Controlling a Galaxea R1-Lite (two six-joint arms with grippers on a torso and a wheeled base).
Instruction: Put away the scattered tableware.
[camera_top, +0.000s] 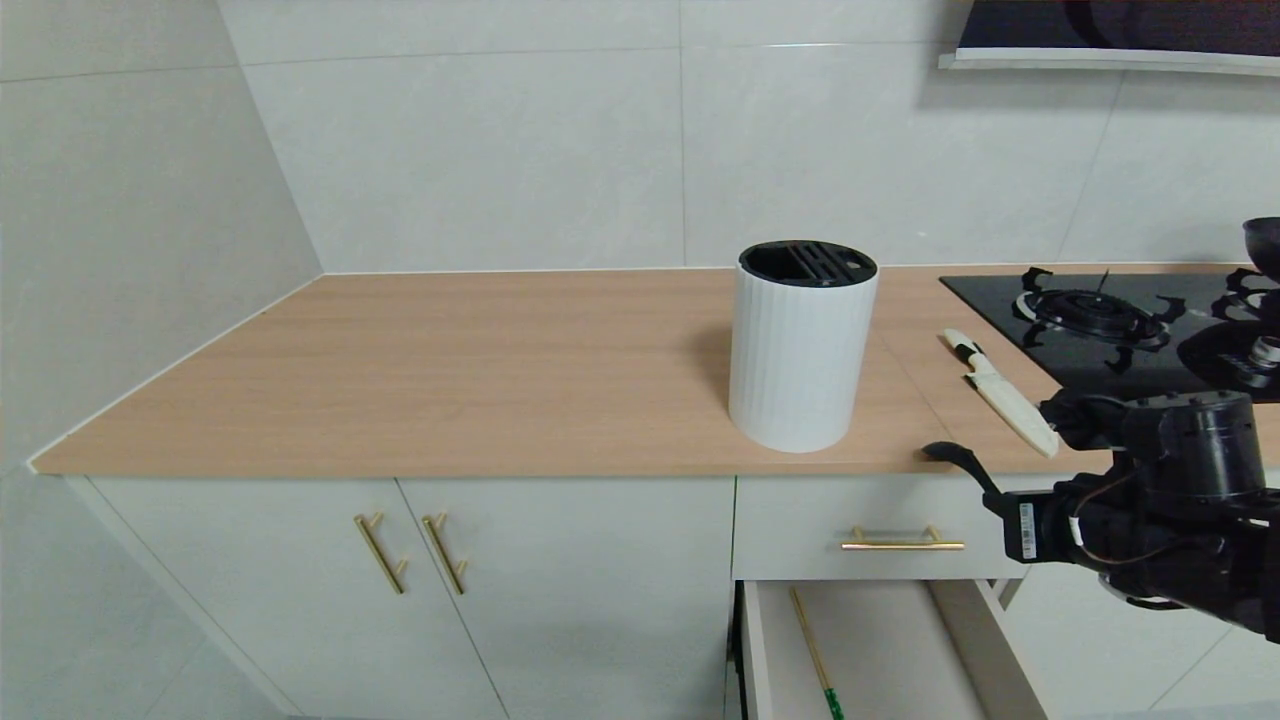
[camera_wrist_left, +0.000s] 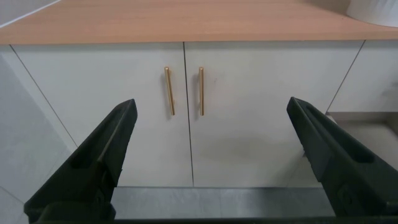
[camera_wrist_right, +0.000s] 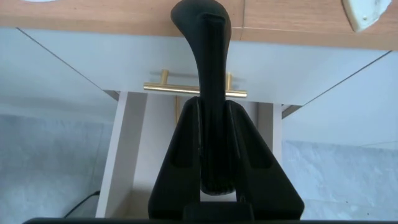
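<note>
Looks like the put-away step for the black spoon — the knife's lying flat on the table (camera_top: 450, 370) between the white knife block (camera_top: 800, 350) and the stove (camera_top: 1090, 320). The right gripper (camera_top: 945, 455) sits at the table's front edge just short of the knife's near end, fingers closed on the spoon, so next it has to put the spoon away. The head view gives that layout plus the open drawer (camera_top: 870, 640) with what I think is a chopstick (camera_top: 812, 650) inside, while the left wrist view adds the left gripper (camera_wrist_left: 211, 109) — fingers wide apart, facing the cupboard doors (camera_wrist_left: 186, 143).
</note>
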